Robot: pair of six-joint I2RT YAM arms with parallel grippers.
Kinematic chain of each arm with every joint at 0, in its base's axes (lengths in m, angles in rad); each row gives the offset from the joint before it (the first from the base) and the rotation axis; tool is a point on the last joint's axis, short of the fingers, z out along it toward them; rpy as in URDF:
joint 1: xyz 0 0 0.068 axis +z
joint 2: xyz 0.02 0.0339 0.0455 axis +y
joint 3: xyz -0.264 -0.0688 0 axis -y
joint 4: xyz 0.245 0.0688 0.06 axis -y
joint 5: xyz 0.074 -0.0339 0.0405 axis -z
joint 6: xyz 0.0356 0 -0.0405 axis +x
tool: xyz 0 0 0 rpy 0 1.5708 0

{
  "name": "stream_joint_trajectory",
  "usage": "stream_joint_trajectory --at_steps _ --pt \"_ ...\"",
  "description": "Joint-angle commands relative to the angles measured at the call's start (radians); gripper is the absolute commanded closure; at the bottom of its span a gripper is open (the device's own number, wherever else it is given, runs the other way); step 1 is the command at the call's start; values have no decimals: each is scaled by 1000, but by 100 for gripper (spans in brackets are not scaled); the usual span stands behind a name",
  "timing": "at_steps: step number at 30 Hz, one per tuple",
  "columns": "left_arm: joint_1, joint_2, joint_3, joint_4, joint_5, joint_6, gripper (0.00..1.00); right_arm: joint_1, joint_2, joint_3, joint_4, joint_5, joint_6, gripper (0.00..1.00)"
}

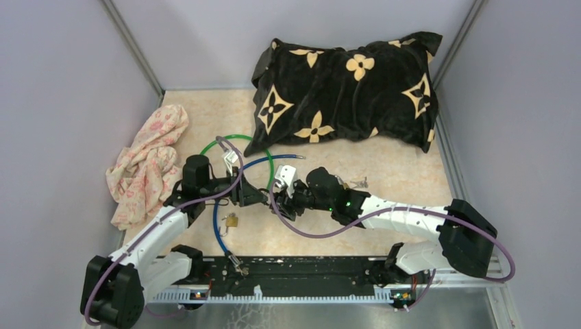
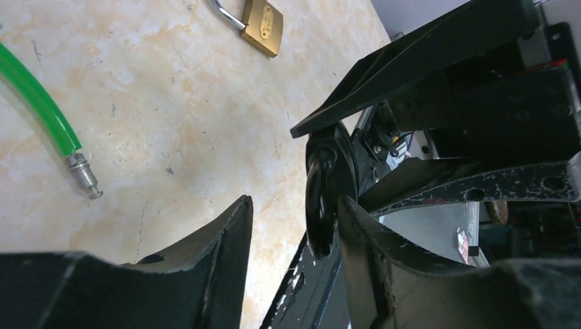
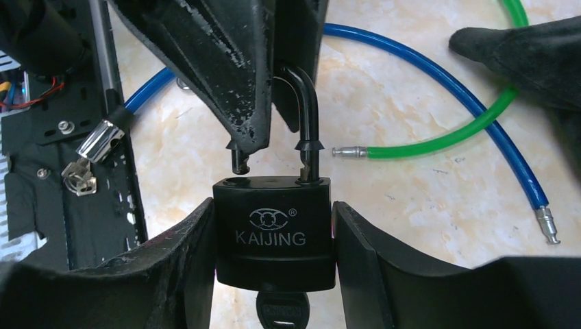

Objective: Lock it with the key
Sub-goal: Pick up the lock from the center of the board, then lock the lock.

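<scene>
Your right gripper [image 3: 274, 209] is clamped on the black padlock [image 3: 274, 240], 1 finger pressed to each side of the body, holding it well above the table [image 1: 404, 185] near its middle. The key [image 3: 281, 314] sits in the underside of the lock; you can see only its black head, poking out below the body in the right wrist view. The shackle [image 3: 306, 103] is raised: its short leg hangs just above its hole, while the long leg is still seated in the body. Your left gripper [image 2: 293, 205] has its 2 fingers around the top of the shackle, but the jaws stand apart; in the left wrist view the shackle rests against 1 finger, with bare table showing between it and the other. A blue cable [image 3: 438, 75] and a green cable [image 3: 438, 147] cross on the table behind the lock. A brass padlock [image 1: 231, 221] lies apart, nearer the arm bases, with its shackle open. A black pillow [image 1: 346, 89] lies at the far end and a crumpled pink cloth [image 1: 147, 168] at the left edge.
</scene>
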Motion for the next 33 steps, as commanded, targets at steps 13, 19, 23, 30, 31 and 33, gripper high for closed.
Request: stream_joint_trajectory --at_steps 13,19,23,30,31,33 --pt "-19 -71 -10 150 109 -53 100 -5 -30 109 43 -73 -73 100" --pt "-17 -166 15 288 19 -80 100 -138 -97 46 75 -269 62 2" --pt "-17 -213 23 317 41 -83 100 -289 -140 -90 287 -560 265 2" --pt "-17 -247 17 460 25 -168 100 -352 -45 -197 812 -623 580 2" --pt "-17 -248 15 480 23 -185 100 -351 -27 -203 875 -620 602 2" --pt "-17 -251 13 502 17 -205 100 -346 -2 -218 981 -597 642 3"
